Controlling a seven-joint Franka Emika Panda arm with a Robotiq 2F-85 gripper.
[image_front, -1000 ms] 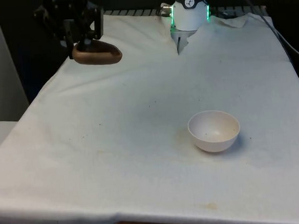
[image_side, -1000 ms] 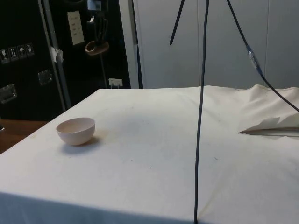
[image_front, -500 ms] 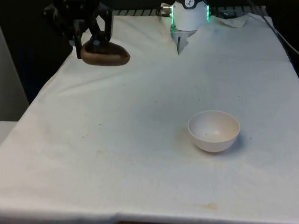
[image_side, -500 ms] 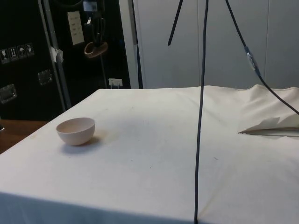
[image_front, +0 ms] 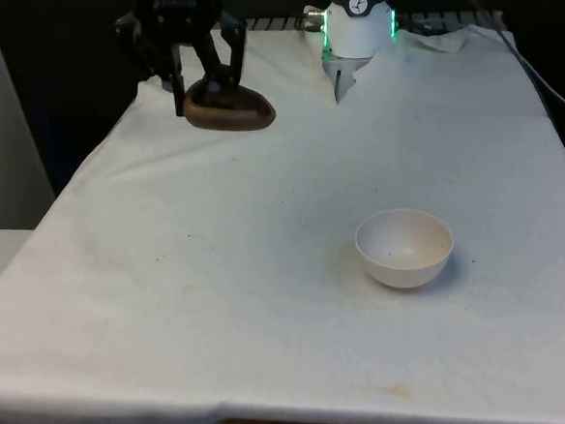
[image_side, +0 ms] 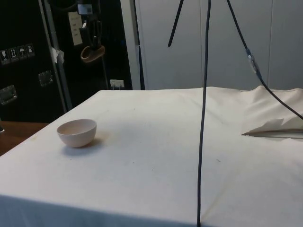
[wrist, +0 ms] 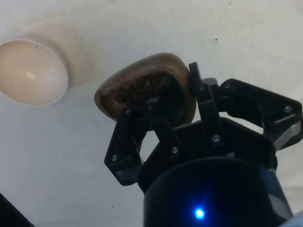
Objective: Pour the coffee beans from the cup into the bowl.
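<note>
Front view: gripper point(image_front: 199, 82) is raised above the bench's far corner on the front view's left, carrying the brown cup point(image_front: 228, 109). Cup hangs clear of the white cloth point(image_front: 219, 275). White bowl point(image_front: 404, 247) stands toward the near edge, right of centre, well apart from the cup, and looks empty apart from a few specks.

Side view: cup point(image_side: 92, 53) hangs high against the dark cabinets point(image_side: 28, 56), well above the bowl point(image_side: 76, 132). Black cables point(image_side: 203, 118) hang across the picture before the bench. Cloth lies rumpled at the robot's end of the bench.

Wrist view: fingers point(wrist: 156, 118) are clamped on the cup's rim point(wrist: 184, 94), one inside and one outside the wall. Dark coffee beans point(wrist: 142, 87) remain inside. Bowl point(wrist: 31, 71) lies near the cup on stained cloth.

Progress, as judged: grasp and lift are complete; carrying the cup over the bowl and tipping it are still to do.
</note>
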